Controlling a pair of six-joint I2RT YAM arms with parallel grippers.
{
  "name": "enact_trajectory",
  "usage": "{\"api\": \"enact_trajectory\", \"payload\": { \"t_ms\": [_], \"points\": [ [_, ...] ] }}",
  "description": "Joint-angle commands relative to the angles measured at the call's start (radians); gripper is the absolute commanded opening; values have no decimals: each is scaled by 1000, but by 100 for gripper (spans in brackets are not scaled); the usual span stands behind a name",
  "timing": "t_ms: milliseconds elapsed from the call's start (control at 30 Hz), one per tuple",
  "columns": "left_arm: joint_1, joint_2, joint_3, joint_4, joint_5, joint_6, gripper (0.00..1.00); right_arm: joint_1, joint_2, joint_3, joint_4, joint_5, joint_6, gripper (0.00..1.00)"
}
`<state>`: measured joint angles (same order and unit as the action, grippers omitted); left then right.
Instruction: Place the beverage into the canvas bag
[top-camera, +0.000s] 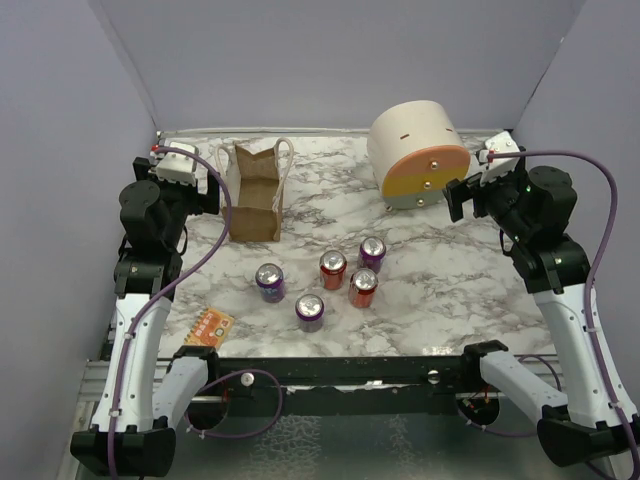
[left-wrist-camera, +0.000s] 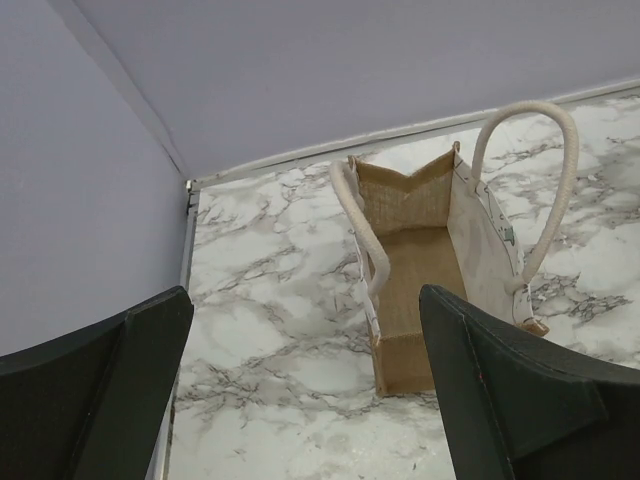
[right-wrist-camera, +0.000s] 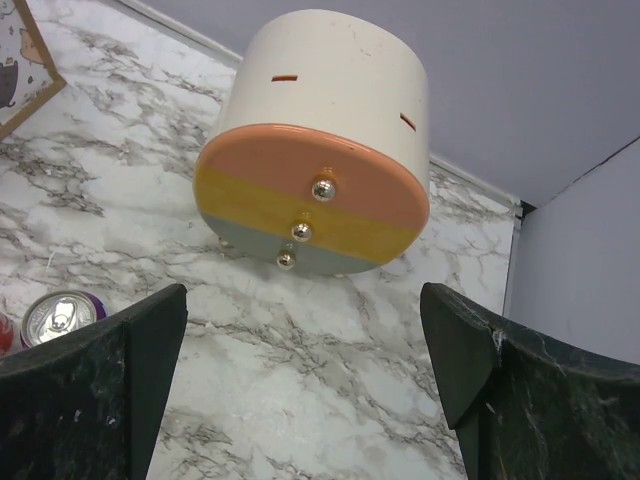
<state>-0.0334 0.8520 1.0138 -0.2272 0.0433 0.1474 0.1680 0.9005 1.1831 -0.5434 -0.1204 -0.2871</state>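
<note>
canvas bag (top-camera: 257, 200) stands upright, mouth upward, long side running near-to-far.

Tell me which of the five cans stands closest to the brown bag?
The leftmost purple can, nearest the canvas bag; the other two purple cans and both red ones stand farther right.

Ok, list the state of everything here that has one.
canvas bag: upright, mouth open, nothing inside.
cans: all five upright, outside the bag.
cream cylinder: drawers shut.
orange packet: lying flat.
left gripper: open, empty.
right gripper: open, empty.
</note>
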Motion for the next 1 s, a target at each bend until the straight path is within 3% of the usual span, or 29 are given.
{"api": "enact_trajectory", "payload": {
  "t_ms": [0,567,833,967],
  "points": [
    [-2,-4,-14,42,-19,-19,99,-7,-14,-15,56,3,-19,100],
    [7,8,17,16,18,1,99,-7,7,24,10,-39,-40,100],
    [6,45,42,-14,139,23,99,-7,81,59,-63,-204,-82,100],
    [-7,106,64,-43,195,6,99,-7,92,-8,12,-294,-109,100]
  ]
}}
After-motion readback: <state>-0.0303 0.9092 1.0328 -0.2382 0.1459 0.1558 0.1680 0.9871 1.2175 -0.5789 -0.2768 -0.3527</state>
